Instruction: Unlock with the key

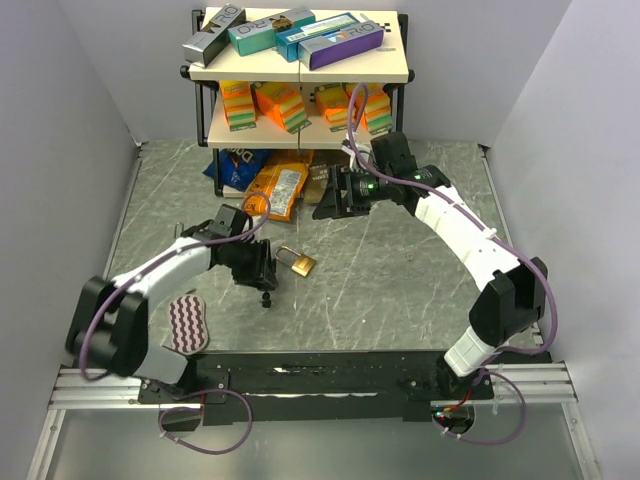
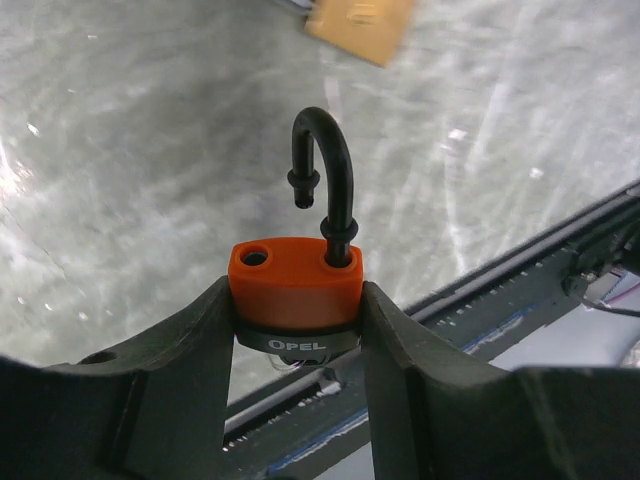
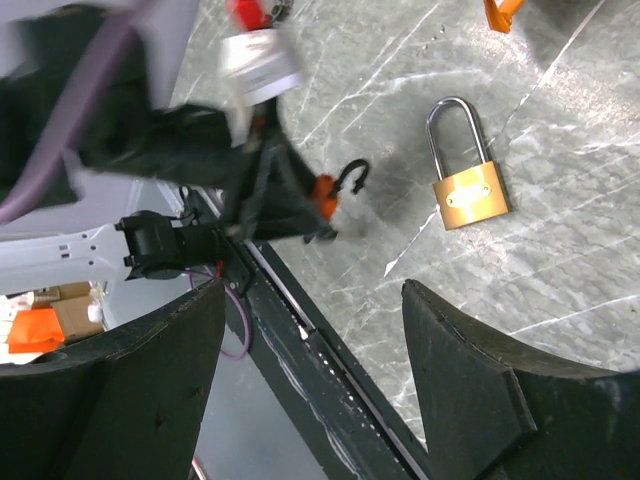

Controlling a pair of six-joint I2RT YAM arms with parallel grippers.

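Grey marbled tabletop (image 1: 400,290), with plain pale walls (image 1: 60,150) closing in on the left and right and a black rail (image 1: 320,370) running along the near edge. A two-tier shelf rack (image 1: 392,62) is standing against the far edge, carrying boxes (image 1: 300,35) on top and packs of sponges (image 1: 280,105) below, with snack bags (image 1: 275,190) spilling out at its foot. Open tabletop is lying across the middle and right. The left tool (image 1: 262,275) is hovering over the left centre, squeezing the orange padlock (image 2: 295,280) by the sides of its body. The black shackle (image 2: 335,160) is standing out past the fingertips, one leg seated and the other swung free of its hole. The brass padlock (image 1: 298,262) is lying flat just beside that tool, shackle seated, touching nothing. The right tool (image 1: 332,197) is hanging near the foot of the rack with its fingers (image 3: 470,380) spread wide and holding nothing. A striped oval pad (image 1: 187,322) is lying beside the left arm, partly covered by it. A black piece (image 2: 297,343) lettered OPEL is showing under the orange body; whether it is the key's head cannot be told. The upper left of the right wrist view is blurring out, and the overhead view is barely showing the orange body.
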